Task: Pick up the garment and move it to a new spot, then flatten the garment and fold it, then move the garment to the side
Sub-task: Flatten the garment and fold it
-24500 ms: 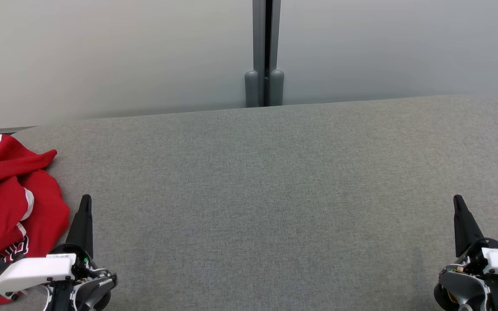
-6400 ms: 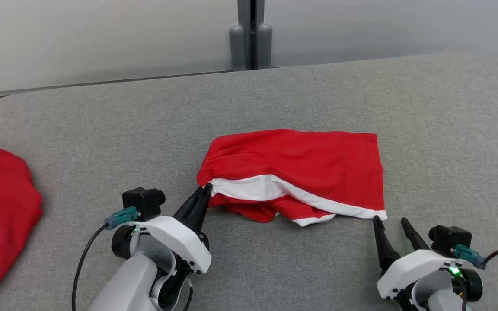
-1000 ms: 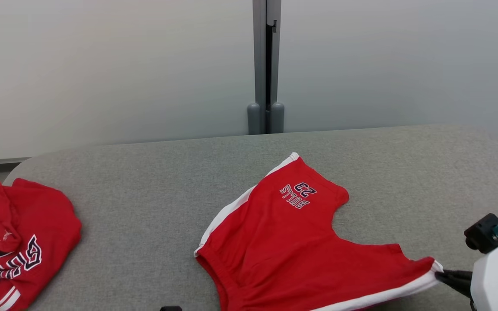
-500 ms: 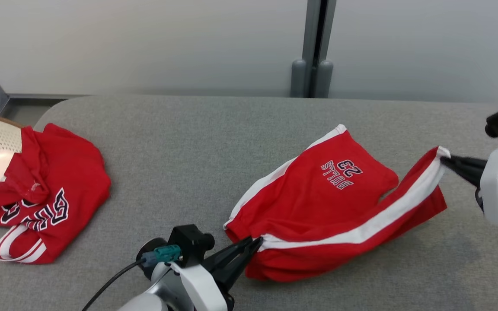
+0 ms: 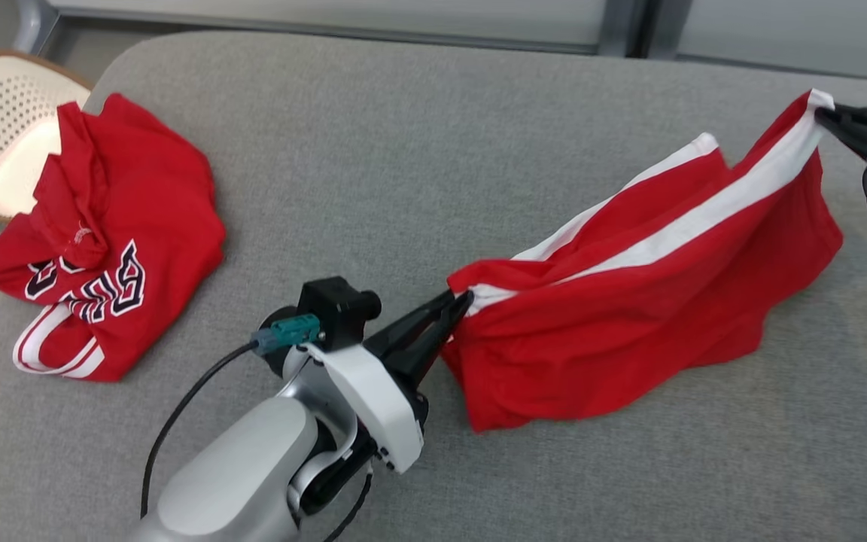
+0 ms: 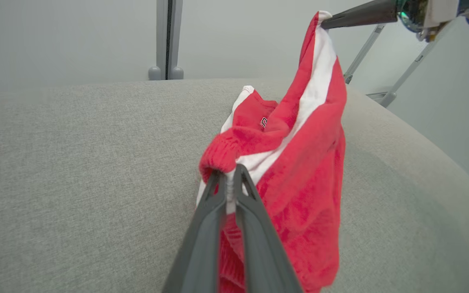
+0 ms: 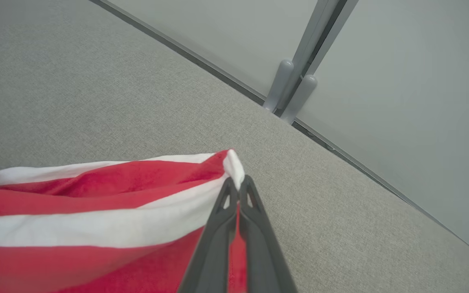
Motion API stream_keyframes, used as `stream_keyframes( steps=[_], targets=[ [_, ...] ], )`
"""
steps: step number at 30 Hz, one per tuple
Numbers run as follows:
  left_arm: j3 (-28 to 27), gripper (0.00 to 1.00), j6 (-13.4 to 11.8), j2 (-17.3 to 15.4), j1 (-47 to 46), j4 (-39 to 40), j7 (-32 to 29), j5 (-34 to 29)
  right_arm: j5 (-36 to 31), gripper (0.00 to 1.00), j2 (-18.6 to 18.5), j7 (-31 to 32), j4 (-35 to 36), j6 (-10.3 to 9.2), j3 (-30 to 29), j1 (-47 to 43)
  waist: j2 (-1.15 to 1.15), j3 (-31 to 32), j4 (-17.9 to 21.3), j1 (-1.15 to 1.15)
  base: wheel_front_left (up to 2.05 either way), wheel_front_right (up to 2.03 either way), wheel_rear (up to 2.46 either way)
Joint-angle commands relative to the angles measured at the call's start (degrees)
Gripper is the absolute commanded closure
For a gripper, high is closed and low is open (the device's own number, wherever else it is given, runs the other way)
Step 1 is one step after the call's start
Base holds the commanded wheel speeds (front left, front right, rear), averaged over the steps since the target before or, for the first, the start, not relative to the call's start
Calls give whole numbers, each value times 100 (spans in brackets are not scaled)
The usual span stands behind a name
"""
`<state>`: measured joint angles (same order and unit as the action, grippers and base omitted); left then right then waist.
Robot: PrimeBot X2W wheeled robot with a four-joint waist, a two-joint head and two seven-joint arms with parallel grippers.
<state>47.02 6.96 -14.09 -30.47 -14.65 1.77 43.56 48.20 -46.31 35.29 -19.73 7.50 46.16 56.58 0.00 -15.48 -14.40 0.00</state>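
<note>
Head view: red shorts [image 5: 652, 301] with a white side stripe hang stretched between both arms over the right half of the table [image 5: 403, 150], the lower folds resting on its grey cover and the upper end raised toward the far right corner. Left end effector [image 5: 463, 299] pinches the waistband corner, fingers pressed together on the cloth near the table's middle; right end effector [image 5: 821, 114] pinches the white-trimmed leg corner, higher up, by the far edge. A crumpled red jersey [image 5: 125, 226] lies at the left edge, beside a pale perforated basket [image 5: 4, 128] off the far left corner.
</note>
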Motion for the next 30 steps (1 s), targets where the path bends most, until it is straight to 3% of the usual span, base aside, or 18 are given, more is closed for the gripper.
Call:
stream_keyframes(
  steps=[1,11,24,25,26,27,28,30],
  targets=[
    [-21,100,18,16,-153,-84,85,56,-50,100,43,-27,-116,-2,37,100,0,-226,-169,0,0,0,0],
    [259,100,55,305,-721,-748,513,146,-203,100,284,-239,-913,-2,464,732,0,-674,-410,0,0,0,0],
    [780,100,49,344,-1143,-1207,945,416,-177,100,432,-726,-1558,-2,978,1102,0,-928,-543,0,0,0,0],
    [810,100,49,339,-1171,-1233,955,430,-167,63,458,-823,-1615,-2,964,1133,0,-944,-549,0,0,0,0],
    [843,75,49,342,-1181,-1259,968,469,-127,0,488,-847,-1728,-3,960,1116,0,-953,-552,0,0,0,0],
    [882,30,49,340,-1189,-1284,970,487,-123,0,521,-830,-1810,-2,1006,1090,0,-954,-553,0,0,0,0],
    [896,0,49,334,-1202,-1326,967,520,-135,0,544,-833,-1863,-2,1052,1087,0,-949,-549,0,0,0,0],
    [932,0,49,329,-1262,-1373,989,557,-166,0,582,-897,-1963,-2,1132,1113,0,-935,-534,0,0,0,0]
  ],
)
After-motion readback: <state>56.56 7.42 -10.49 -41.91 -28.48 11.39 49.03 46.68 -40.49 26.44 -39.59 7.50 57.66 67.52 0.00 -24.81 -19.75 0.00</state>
